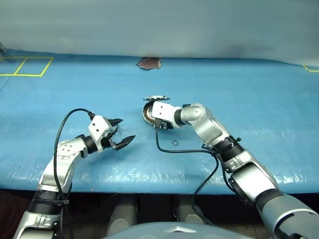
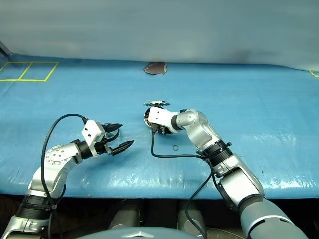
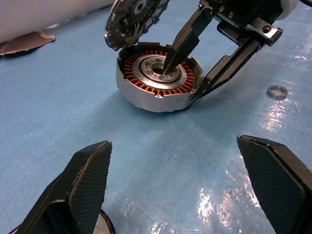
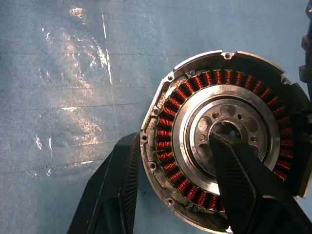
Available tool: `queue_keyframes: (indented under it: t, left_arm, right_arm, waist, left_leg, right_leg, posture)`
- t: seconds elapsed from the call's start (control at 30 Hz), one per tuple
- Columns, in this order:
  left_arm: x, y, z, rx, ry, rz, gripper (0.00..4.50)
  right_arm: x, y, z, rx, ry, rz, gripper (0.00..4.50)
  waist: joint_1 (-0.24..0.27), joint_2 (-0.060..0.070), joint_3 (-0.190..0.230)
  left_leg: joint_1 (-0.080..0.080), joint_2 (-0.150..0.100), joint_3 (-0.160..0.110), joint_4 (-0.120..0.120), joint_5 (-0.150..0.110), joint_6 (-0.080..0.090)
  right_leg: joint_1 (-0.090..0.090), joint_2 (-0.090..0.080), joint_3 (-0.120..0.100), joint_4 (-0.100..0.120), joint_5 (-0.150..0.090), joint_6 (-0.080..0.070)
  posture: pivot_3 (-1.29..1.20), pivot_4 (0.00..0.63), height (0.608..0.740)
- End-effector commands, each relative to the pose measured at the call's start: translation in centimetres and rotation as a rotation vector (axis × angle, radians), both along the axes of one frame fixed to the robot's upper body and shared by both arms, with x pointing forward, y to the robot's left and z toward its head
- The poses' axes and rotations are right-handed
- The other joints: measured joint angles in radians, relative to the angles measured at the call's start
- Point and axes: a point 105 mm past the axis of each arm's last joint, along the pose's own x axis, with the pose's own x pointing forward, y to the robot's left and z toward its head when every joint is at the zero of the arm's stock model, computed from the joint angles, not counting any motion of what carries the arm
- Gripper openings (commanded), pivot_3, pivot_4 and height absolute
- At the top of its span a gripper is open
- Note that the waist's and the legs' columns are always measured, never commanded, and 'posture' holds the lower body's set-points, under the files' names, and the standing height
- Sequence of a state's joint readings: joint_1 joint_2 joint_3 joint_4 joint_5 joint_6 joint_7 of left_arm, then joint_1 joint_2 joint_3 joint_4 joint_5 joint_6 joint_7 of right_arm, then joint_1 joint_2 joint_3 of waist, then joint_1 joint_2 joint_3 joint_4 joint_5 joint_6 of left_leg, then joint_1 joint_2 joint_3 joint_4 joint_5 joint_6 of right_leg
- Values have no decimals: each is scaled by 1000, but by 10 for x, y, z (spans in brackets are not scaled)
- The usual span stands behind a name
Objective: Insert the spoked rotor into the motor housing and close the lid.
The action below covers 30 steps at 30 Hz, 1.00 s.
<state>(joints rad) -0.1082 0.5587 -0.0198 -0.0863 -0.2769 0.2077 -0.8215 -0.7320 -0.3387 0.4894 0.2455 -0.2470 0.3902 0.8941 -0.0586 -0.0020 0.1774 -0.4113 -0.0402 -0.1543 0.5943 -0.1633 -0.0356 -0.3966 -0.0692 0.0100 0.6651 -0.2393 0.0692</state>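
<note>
The right gripper (image 3: pixel 187 80) is pinching the motor housing (image 3: pixel 158 80) wall, the left gripper (image 1: pixel 122 132) is waiting open, and the lid (image 3: pixel 134 19) is standing open, unclosed.

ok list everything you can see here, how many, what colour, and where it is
motor housing: one, silver with copper windings, mid-table, lid off
spoked rotor: one, dark grey, flat on the cover by the left claw
small ring: one, silvery metal, flat on the cover near the right arm
brown patch: one, at the cover's far edge
yellow tape squares: two, far left corner
table cover: one, blue
black cables: one per arm
left claw: black fingers, open, off to the housing's left, holding nothing
right claw: black fingers, one in the housing's centre, one outside its wall
</note>
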Motion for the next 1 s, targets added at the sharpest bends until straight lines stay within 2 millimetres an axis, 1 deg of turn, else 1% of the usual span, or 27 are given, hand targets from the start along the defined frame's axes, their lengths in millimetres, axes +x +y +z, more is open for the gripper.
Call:
queue_keyframes:
  t: [0.03, 0.13, 0.23, 0.33, 0.6, 0.73, 0.87, 0.97, 1.0]
  left_arm:
    - [1, 4, 14, 18, -60, -1, 4500]
    - [2, 5, 13, 19, -56, -2, 4500]
    - [2, 4, 13, 17, -52, -6, 4500]
    - [3, 3, 13, 18, -51, -11, 4500]
    - [4, 11, 14, 34, -53, 2, 4500]
    - [4, 11, 13, 35, -53, 3, 4500]
    - [3, 11, 13, 32, -56, 6, 4500]
    - [3, 11, 14, 31, -58, 9, 4500]
    - [4, 11, 14, 31, -59, 9, 4500]
  right_arm:
    - [-15, 0, 9, 19, 11, 27, 1979]
    - [-32, 5, 17, 53, 21, 51, 1979]
    - [-42, 7, 21, 61, 21, 58, 1979]
    - [-54, 14, 23, 81, 27, 81, 1979]
    - [-80, 32, 15, 126, 90, 121, 1979]
    - [-79, 36, 10, 134, 108, 106, 1979]
    - [-71, 29, -6, 98, 139, 53, 1979]
    - [-66, 26, -10, 103, 149, 3, 1979]
    - [-64, 26, -10, 109, 144, -10, 2290]
  waist:
    - [3, 0, 0]
    - [6, 0, 0]
    - [4, 0, 0]
    - [3, 0, 0]
    - [2, 0, 0]
    - [2, 0, 0]
    - [3, 0, 0]
    - [6, 0, 0]
    - [7, 0, 0]
  left_leg:
    - [-1, 0, 0, 0, 0, 0]
    - [-2, 0, 0, 0, 0, 0]
    - [-3, 0, 0, -1, 0, 0]
    - [-2, 0, 0, 0, 0, 0]
    - [-3, 0, 0, 0, 0, 0]
    - [-2, 0, 0, 0, 0, 0]
    - [-2, 0, 0, 0, 0, 0]
    - [-2, 0, 0, 0, 0, 0]
    - [-2, 0, 0, 0, 0, 0]
  right_leg:
    - [-1, 0, 0, 0, 0, 0]
    - [-1, 0, 0, -1, 0, 0]
    - [-2, 0, 0, -2, 0, 0]
    - [-2, 0, 0, -1, 0, 0]
    - [-2, 0, 0, -1, 0, 0]
    - [-2, 0, 0, -1, 0, 0]
    - [-2, 0, 0, -1, 0, 0]
    - [-1, 0, 0, -1, 0, 1]
    - [-1, 0, 0, -1, 0, 0]
  posture:
    - [0, 150, 740]
    - [0, 150, 740]
    - [0, 150, 740]
    - [0, 150, 740]
    - [0, 150, 740]
    - [0, 150, 740]
    - [0, 150, 740]
    - [0, 150, 740]
    - [0, 150, 740]
